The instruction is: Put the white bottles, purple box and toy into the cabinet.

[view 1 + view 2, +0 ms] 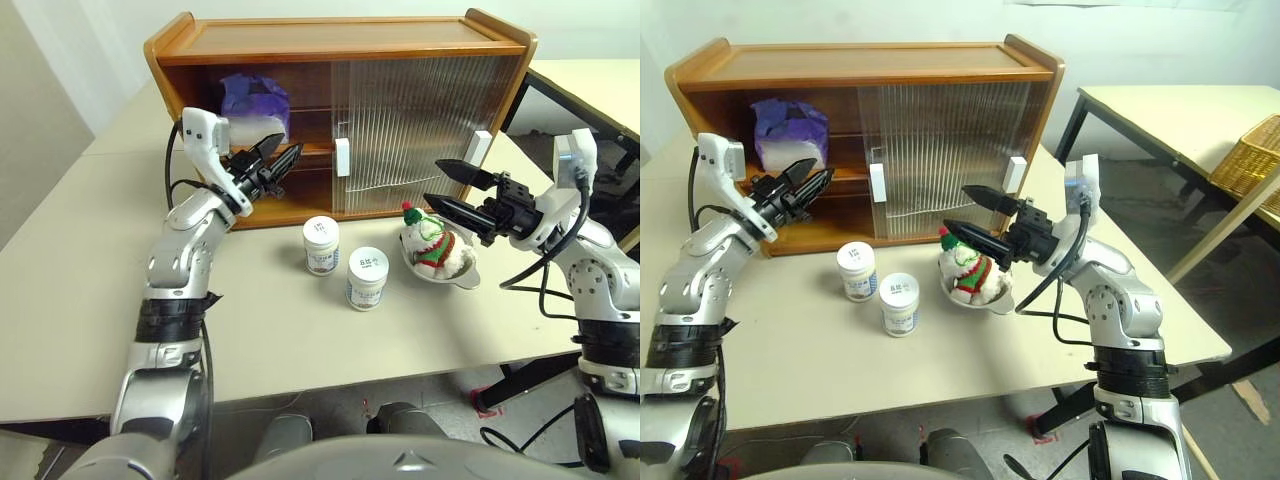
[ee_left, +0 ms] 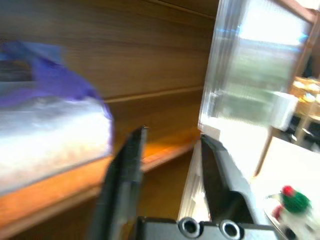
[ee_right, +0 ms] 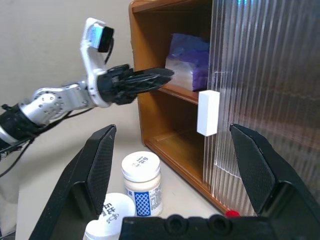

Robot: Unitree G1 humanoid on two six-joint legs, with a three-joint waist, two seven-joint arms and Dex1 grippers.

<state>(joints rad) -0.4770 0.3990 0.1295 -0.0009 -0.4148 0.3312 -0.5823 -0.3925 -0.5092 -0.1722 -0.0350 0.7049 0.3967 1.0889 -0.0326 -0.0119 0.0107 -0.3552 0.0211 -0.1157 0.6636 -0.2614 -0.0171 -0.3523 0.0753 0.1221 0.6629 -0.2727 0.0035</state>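
The purple box (image 1: pixel 253 103) lies on the upper shelf in the open left half of the cabinet (image 1: pixel 340 40). My left gripper (image 1: pixel 290 146) points into that opening just in front of the box, open, with nothing between its fingers (image 2: pixel 125 170). Two white bottles (image 1: pixel 321 243) (image 1: pixel 367 277) stand upright on the table in front of the cabinet. To their right the toy (image 1: pixel 430 240) sits in a silver bowl. My right gripper (image 1: pixel 432 180) hovers open just above and to the right of the toy, empty.
Both ribbed sliding doors, with white handles (image 1: pixel 342 157) (image 1: pixel 478 148), cover the cabinet's right half. The silver bowl (image 1: pixel 462 275) rests near the cream table's (image 1: pixel 80 300) right side. A second table (image 1: pixel 1170 110) and a wicker basket (image 1: pixel 1252 150) stand further right.
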